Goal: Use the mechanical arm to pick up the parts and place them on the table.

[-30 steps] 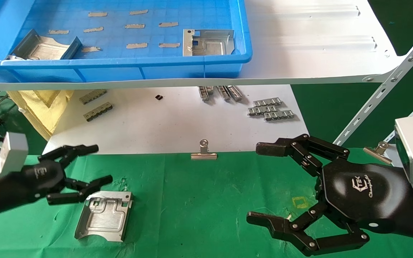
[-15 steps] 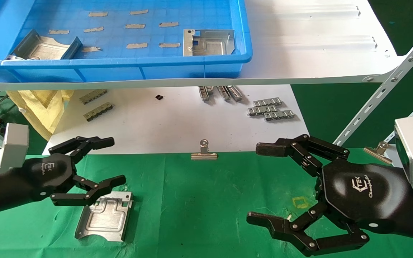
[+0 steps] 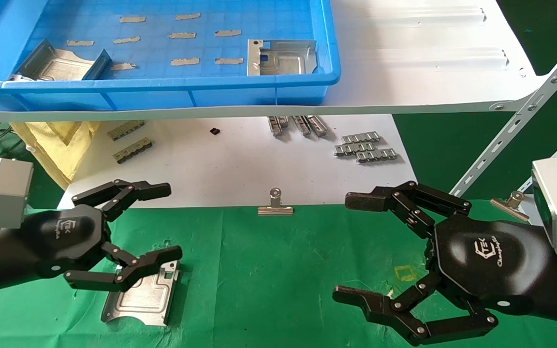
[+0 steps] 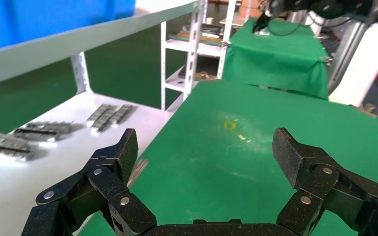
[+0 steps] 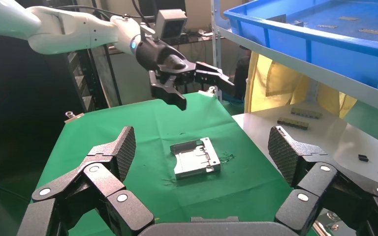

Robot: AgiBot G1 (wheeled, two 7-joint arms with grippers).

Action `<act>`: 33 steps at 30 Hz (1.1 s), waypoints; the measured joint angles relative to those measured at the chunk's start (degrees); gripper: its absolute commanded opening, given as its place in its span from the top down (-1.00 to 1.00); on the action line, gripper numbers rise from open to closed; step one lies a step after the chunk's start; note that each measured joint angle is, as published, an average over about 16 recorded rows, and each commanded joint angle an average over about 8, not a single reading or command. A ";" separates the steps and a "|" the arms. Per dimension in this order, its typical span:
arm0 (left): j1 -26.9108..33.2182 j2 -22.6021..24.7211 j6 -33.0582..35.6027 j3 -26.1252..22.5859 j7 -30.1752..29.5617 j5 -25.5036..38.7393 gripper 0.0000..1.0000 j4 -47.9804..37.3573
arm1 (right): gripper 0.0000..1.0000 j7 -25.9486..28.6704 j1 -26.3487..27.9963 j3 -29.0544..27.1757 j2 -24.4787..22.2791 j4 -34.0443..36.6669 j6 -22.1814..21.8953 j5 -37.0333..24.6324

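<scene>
A silvery stamped part (image 3: 140, 295) lies flat on the green table (image 3: 269, 270) at the front left; it also shows in the right wrist view (image 5: 195, 157). My left gripper (image 3: 172, 220) is open and empty, hovering above the part's far edge and not touching it. Its lower finger overlaps the part's top edge in the head view. My right gripper (image 3: 344, 246) is open and empty over the table's right side. Two more parts lie in the blue bin (image 3: 327, 72) on the shelf, one at its right (image 3: 281, 57) and one at its left (image 3: 56, 65).
The white shelf board (image 3: 428, 92) overhangs the space beyond the table. Below it, a white sheet (image 3: 220, 164) carries small toothed metal strips (image 3: 365, 147). Binder clips (image 3: 274, 205) grip the cloth's far edge. A slotted shelf post (image 3: 520, 121) slants at the right.
My left gripper has moved right and up over the part on the cloth, staying open. The part and my right arm have not moved.
</scene>
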State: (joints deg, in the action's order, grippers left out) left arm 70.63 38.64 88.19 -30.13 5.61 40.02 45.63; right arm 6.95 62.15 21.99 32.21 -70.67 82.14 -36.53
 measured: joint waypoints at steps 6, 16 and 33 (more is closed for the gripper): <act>-2.03 -0.81 -0.56 3.16 -3.66 0.41 -1.00 6.26 | -1.00 0.00 0.00 0.00 0.00 0.00 0.00 0.00; -5.42 -2.16 -1.49 8.43 -9.77 1.10 -1.00 16.69 | -1.00 0.00 0.00 0.00 0.00 0.00 0.00 0.00; -9.47 -3.78 -2.56 14.71 -16.74 1.90 -1.00 29.10 | -1.00 0.00 -0.01 0.00 0.00 0.01 -0.01 0.01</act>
State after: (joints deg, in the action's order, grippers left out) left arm 61.16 34.86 85.63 -15.42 -11.13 41.92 74.74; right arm 6.95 62.14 21.99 32.21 -70.66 82.13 -36.52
